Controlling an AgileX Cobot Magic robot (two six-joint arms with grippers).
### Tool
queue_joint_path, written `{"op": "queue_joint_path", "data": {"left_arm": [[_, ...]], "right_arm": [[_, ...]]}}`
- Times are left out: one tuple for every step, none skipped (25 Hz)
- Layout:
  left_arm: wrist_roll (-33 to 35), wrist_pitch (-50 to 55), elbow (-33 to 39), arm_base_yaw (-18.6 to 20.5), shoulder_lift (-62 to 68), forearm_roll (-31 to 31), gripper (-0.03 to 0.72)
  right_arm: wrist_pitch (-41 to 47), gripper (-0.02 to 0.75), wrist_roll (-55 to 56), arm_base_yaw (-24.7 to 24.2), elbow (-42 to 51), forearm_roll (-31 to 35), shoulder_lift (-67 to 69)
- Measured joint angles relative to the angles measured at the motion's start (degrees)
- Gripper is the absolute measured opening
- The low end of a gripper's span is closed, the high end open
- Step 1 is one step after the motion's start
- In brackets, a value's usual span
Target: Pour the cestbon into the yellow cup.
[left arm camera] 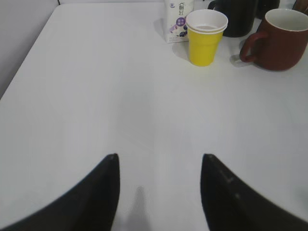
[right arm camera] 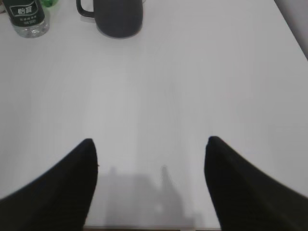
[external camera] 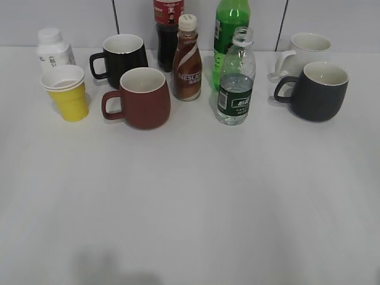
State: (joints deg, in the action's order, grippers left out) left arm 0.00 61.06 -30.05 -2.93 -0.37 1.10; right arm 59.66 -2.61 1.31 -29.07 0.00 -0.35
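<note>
Black curved fingers (left arm camera: 96,197) (both hands)

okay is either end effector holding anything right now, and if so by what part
Nothing is held. The left end effector and the right end effector are both open over bare table, apart from the cestbon and the yellow cup.

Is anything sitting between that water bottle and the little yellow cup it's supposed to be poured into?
Yes. The dark red mug stands on the table between the cestbon and the yellow cup, with the brown Nescafe bottle just behind that line. The bottle would likely need lifting over or around the mug.
</note>
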Motion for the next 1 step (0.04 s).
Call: {"op": "queue_joint_path", "data": {"left_arm": [[0.0,0.0,0.0,0.0,0.0,0.0,0.41]], "right_arm": [[0.0,0.52,0.0,0.0,0.0,0.0,0.0]]}}
